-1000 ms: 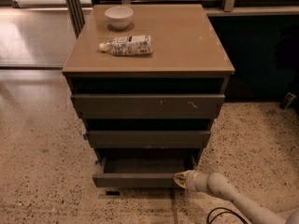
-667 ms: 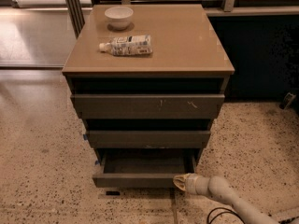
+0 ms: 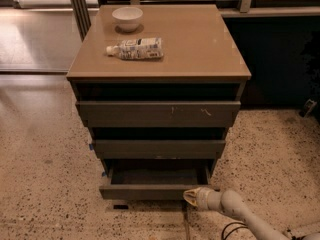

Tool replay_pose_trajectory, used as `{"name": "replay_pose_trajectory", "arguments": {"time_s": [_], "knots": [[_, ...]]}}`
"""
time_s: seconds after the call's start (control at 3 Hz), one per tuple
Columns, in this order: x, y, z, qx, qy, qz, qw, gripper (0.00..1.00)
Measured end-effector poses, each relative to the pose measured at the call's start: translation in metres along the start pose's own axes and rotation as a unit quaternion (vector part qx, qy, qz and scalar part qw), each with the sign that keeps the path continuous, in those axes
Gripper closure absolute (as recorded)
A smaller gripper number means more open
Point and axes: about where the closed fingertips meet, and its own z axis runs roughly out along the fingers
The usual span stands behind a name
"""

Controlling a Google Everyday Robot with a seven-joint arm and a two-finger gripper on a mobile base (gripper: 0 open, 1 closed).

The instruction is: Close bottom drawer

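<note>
bottom drawer (image 3: 150, 191) sits pulled out at the foot of the three-drawer cabinet (image 3: 200, 49), box exposed, so not closed yet. gripper (image 3: 192, 196) is at the front's right end, touching or just beside (spread or pressed together: can't tell). whole push remains.

The bottom drawer (image 3: 150, 191) sticks out. The gripper (image 3: 191, 196) sits low at the right end of its front. The floor (image 3: 50, 194) in front of the drawer and to its left leaves room to pass. The middle drawer (image 3: 159, 149) hangs close above it.
</note>
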Motion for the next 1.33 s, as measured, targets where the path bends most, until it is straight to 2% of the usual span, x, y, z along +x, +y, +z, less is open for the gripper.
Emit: {"name": "replay_pose_trajectory", "arguments": {"time_s": [0.33,0.67,1.0,1.33], "knots": [[0.017,-0.009,0.014,0.019,0.002,-0.019,0.9996,1.0],[0.029,-0.027,0.01,0.051,0.013,-0.039,0.9979,1.0],[0.032,-0.042,0.001,0.07,0.017,-0.058,0.9957,1.0],[0.032,-0.042,0.001,0.07,0.017,-0.058,0.9957,1.0]]}}
